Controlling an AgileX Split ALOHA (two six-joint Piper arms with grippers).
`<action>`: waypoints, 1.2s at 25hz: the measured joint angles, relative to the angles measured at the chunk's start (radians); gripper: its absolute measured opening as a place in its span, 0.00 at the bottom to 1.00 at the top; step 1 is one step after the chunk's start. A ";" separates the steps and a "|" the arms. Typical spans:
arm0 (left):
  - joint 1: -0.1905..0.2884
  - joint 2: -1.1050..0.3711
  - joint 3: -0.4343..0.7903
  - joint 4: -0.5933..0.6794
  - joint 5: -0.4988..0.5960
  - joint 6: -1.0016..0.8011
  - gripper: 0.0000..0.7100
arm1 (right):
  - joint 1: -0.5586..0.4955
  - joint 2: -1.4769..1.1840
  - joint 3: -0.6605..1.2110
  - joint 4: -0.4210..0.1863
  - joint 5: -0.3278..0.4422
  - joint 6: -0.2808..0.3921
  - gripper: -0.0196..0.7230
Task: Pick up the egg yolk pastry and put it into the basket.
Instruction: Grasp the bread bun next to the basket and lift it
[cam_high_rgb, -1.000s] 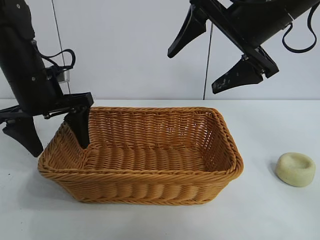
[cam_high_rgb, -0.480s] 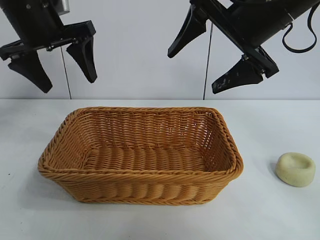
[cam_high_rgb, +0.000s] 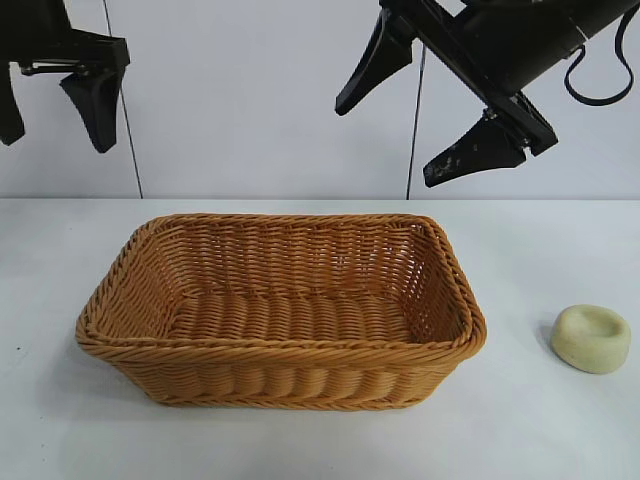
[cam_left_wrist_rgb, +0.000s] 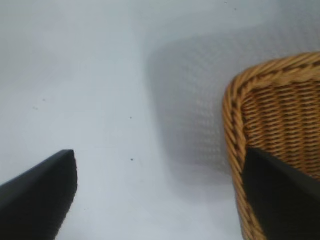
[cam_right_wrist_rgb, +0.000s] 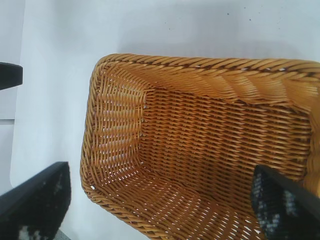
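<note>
The egg yolk pastry (cam_high_rgb: 591, 338), a small pale cream puck with a dimpled top, lies on the white table to the right of the basket, apart from it. The golden-brown wicker basket (cam_high_rgb: 280, 348) stands mid-table and holds nothing. My left gripper (cam_high_rgb: 50, 100) is open and empty, high above the table beyond the basket's left end; the left wrist view shows it (cam_left_wrist_rgb: 160, 200) over bare table beside a basket corner (cam_left_wrist_rgb: 234, 115). My right gripper (cam_high_rgb: 390, 140) is open and empty, high above the basket's right half; its wrist view (cam_right_wrist_rgb: 160, 200) looks down into the basket (cam_right_wrist_rgb: 200, 65).
A white table (cam_high_rgb: 560, 440) with a pale wall behind it. A thin dark vertical seam (cam_high_rgb: 416, 120) runs down the wall behind the right gripper. A dark tip (cam_right_wrist_rgb: 9, 75) of the other arm shows at the edge of the right wrist view.
My left gripper has risen from the basket's left rim to high above the table and drifted left, still open. The right arm, basket and pastry have not moved.
</note>
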 joint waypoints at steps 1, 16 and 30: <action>0.004 -0.002 0.000 0.000 0.001 0.000 0.91 | 0.000 0.000 0.000 0.000 0.000 0.000 0.96; 0.004 -0.549 0.470 0.029 0.001 0.000 0.91 | 0.000 0.000 0.000 0.001 0.000 0.000 0.96; 0.004 -1.351 1.108 0.023 -0.015 0.000 0.91 | 0.000 0.000 0.000 0.001 0.000 0.004 0.96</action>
